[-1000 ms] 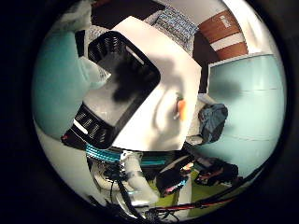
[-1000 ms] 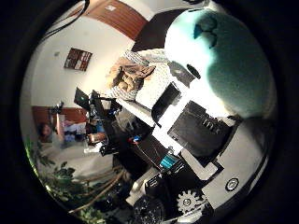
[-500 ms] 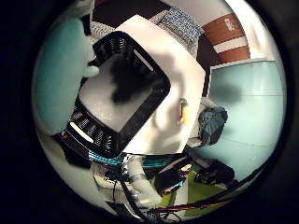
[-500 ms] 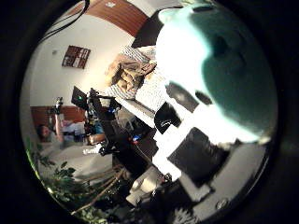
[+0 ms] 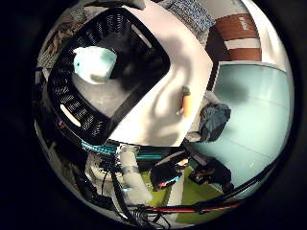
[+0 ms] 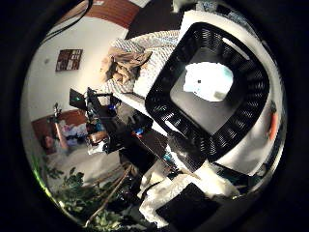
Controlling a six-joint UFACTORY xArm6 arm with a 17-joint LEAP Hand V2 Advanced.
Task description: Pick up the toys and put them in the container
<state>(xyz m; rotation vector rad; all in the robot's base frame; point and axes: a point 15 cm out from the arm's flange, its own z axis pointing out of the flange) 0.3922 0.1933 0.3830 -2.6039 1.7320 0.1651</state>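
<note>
Now a pale teal toy [image 5: 94, 64] (perhaps plush) lies inside the black basket [image 5: 91, 125].

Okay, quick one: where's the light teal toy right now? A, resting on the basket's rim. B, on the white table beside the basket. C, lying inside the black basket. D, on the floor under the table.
C: the teal toy lies on the floor of the black basket, inside its slotted walls; only the orange toy lies out on the white table.
</note>
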